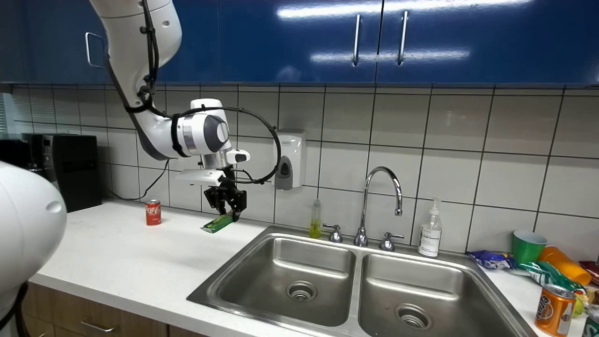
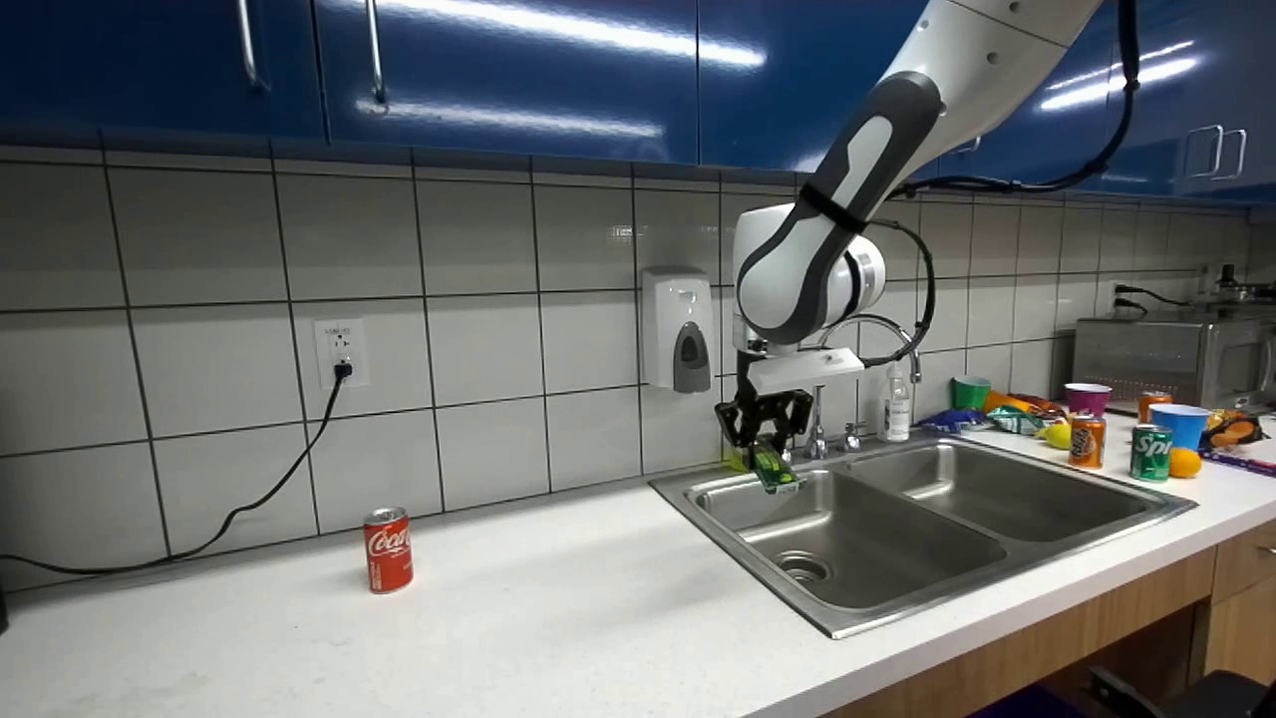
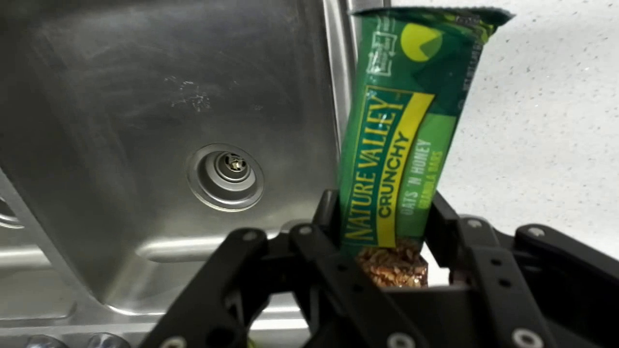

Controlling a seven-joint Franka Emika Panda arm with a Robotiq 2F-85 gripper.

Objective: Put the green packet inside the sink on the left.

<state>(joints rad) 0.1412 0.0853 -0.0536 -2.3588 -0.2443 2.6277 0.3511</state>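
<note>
While the pincer (image 3: pixel 385 217) had the green packet (image 3: pixel 401 135) pinched near one end, up off the surface (image 1: pixel 121 252) and close by the edge of the left sink (image 1: pixel 257 285), carrying it over looked to me like the step in hand. I judged the next move called for a swing across until the whole packet hung above that sink, then lowering and letting go.

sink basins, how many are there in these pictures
2, side by side in both exterior views: the left basin and the right basin, with a metal divider between them. None appears hidden.
</note>
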